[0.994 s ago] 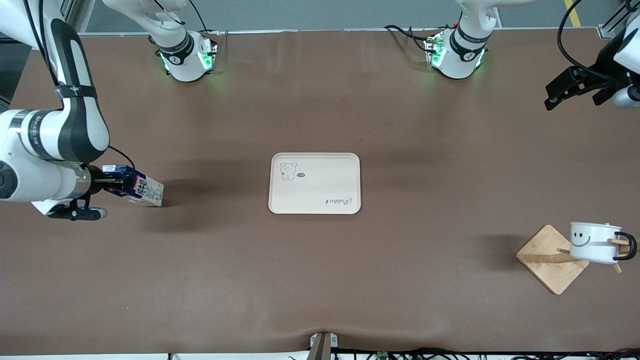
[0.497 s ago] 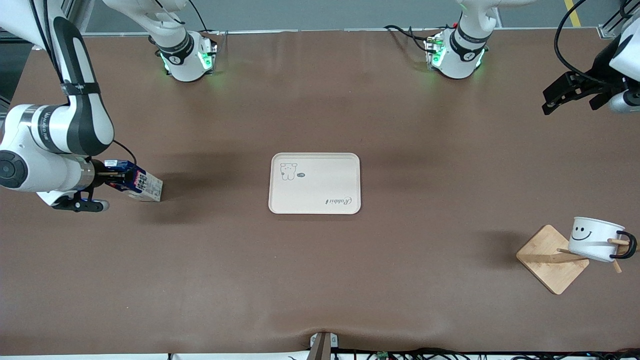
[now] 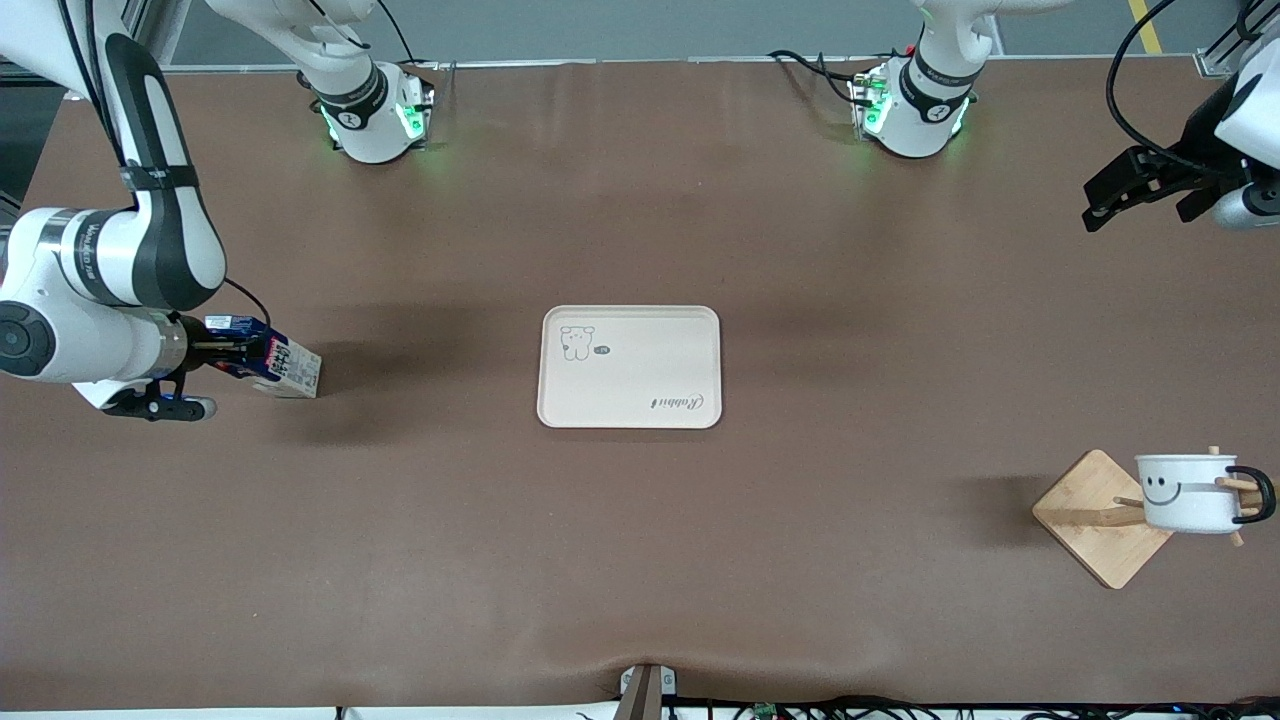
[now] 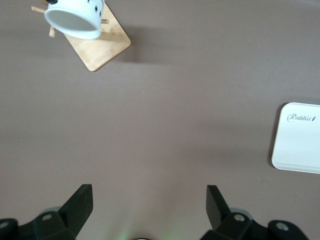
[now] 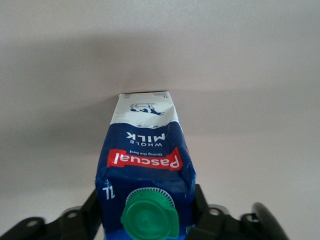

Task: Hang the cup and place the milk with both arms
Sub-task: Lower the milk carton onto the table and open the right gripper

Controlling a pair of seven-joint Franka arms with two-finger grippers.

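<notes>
The milk [image 3: 272,364] is a dark blue carton with a green cap, held tilted at the right arm's end of the table, its white bottom low by the tabletop. My right gripper [image 3: 232,356] is opening around its upper part; in the right wrist view the fingers [image 5: 200,205] are at both sides of the milk [image 5: 145,155]. The cup [image 3: 1186,492], white with a smiley, hangs by its black handle on a wooden rack [image 3: 1098,518] at the left arm's end. My left gripper [image 3: 1128,188] is open and empty, high over that end. The left wrist view shows the left gripper [image 4: 148,201] above bare table and the cup [image 4: 75,17] far off.
A cream tray [image 3: 630,367] lies flat at the table's middle; its corner shows in the left wrist view [image 4: 298,140]. The rack's base [image 4: 102,45] stands near the front camera's edge. Cables run along the table's nearest edge.
My right gripper has shifted the milk slightly toward the robots' bases. The cup has swung on its peg and now hangs level. My left gripper has barely moved.
</notes>
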